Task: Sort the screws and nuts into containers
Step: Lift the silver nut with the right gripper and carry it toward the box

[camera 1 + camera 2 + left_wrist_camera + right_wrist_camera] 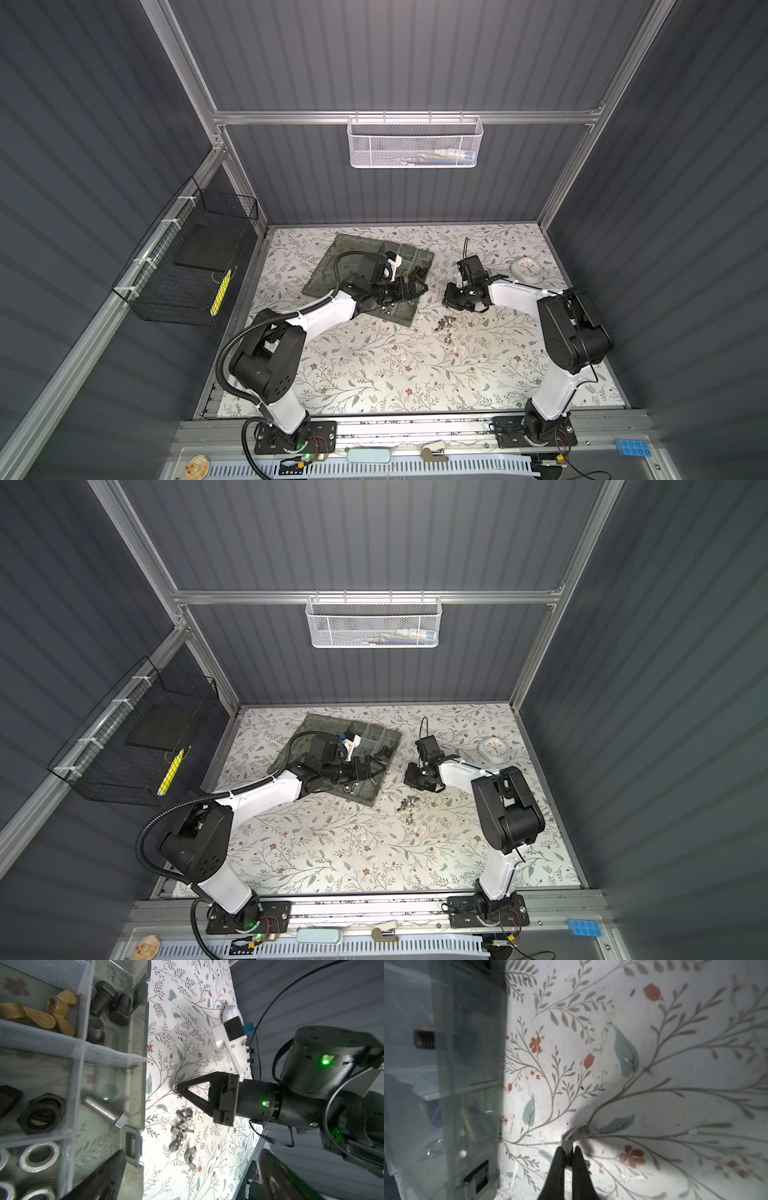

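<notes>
Silver wing nut [576, 1131]: sitting pinched in clenched right gripper [569, 1149], low over floral mat [654, 1043], just beside organiser box [143, 1076] wall; judging pickup done, heading for compartment. Lying loose nearby: remaining wing nuts [182, 1132]. Hovering over box, jaws spread wide: left gripper [415, 288], likely keeping clear of drop path.

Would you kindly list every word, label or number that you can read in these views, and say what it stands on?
No text can be read in any view.
Clock face: numerals too small to read.
Packets in the white mesh basket: printing blurred, unreadable.
</notes>
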`<state>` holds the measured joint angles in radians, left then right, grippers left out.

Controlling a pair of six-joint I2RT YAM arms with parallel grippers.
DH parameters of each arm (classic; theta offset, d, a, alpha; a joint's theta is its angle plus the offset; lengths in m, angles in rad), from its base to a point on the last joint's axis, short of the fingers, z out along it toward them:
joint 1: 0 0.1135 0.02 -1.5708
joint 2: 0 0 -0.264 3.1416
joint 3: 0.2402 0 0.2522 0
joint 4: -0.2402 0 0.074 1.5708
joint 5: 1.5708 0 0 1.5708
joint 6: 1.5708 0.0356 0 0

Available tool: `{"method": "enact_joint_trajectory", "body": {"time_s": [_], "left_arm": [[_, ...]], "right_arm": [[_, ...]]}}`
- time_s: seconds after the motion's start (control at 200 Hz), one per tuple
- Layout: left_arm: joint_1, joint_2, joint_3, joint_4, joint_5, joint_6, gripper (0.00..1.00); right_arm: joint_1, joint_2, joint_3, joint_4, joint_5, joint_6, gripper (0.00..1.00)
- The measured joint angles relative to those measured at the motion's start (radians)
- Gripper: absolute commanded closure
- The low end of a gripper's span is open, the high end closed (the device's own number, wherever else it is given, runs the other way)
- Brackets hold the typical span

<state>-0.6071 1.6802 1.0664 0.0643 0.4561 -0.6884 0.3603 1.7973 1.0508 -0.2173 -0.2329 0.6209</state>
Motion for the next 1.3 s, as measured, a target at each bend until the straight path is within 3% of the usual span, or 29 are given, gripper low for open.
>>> {"method": "enact_joint_trajectory", "body": {"time_s": [0.27,0.53,0.946,1.296], "left_arm": [[0.0,-0.031,0.018,-0.064,-0.067,0.074,0.0],[0.033,-0.046,0.041,-0.081,-0.085,0.095,0.0],[0.115,-0.046,0.041,-0.087,-0.09,0.094,0.0],[0.131,-0.038,0.041,-0.086,-0.088,0.091,0.0]], "right_arm": [[-0.034,-0.037,0.047,0.046,-0.056,0.003,1.0],[-0.046,0.03,0.224,0.121,-0.142,0.005,1.0],[-0.045,0.322,0.504,0.31,-0.291,0.034,1.0],[-0.045,0.502,0.626,0.389,-0.378,0.05,1.0]]}}
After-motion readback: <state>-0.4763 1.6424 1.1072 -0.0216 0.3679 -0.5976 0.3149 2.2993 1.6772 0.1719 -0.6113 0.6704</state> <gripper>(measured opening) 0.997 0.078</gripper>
